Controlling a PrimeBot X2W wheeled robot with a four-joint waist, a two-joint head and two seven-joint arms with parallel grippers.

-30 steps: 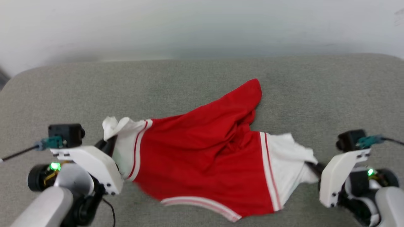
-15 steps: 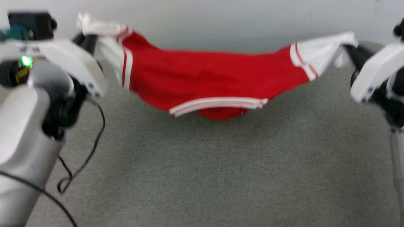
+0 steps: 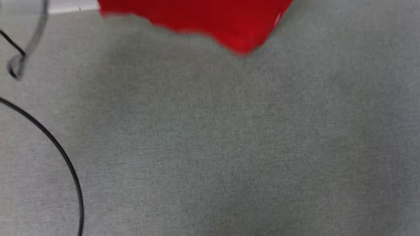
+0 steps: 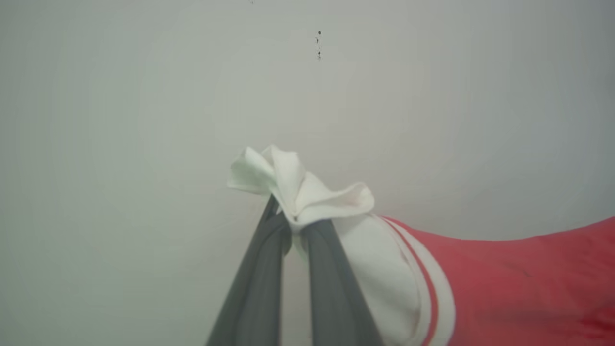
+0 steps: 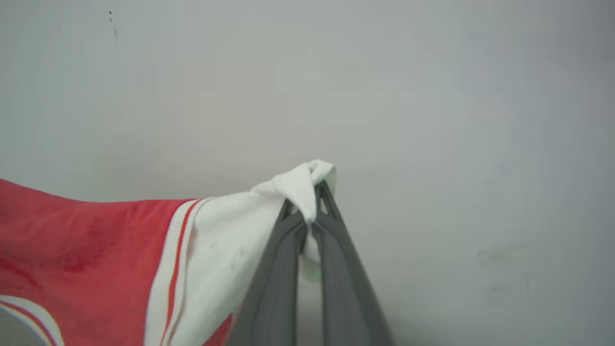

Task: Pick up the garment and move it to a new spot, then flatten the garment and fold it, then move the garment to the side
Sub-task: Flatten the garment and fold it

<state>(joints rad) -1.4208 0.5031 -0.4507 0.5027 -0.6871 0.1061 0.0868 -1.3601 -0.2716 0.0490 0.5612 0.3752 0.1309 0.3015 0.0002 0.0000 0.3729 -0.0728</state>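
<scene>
The garment is a red shirt with white sleeves and red-white striped trim, held up off the grey surface. Its red lower part (image 3: 210, 23) hangs into the top of the head view, blurred. In the left wrist view my left gripper (image 4: 294, 222) is shut on a bunched white sleeve (image 4: 300, 185), with the red body (image 4: 528, 283) stretching away to the right. In the right wrist view my right gripper (image 5: 312, 204) is shut on the other white sleeve (image 5: 240, 235), and the red body (image 5: 81, 259) stretches to the left. The lettering is hidden.
A grey fabric surface (image 3: 229, 147) spreads below the hanging shirt. A black cable (image 3: 62, 157) curves across its left side, with a loop (image 3: 14, 67) near the top left. A pale wall (image 4: 144, 120) stands behind both grippers.
Both grippers have lifted the garment off the surface and stretched it between them. They have risen out of the head view, which has shifted; only the red lower part now hangs in it.
</scene>
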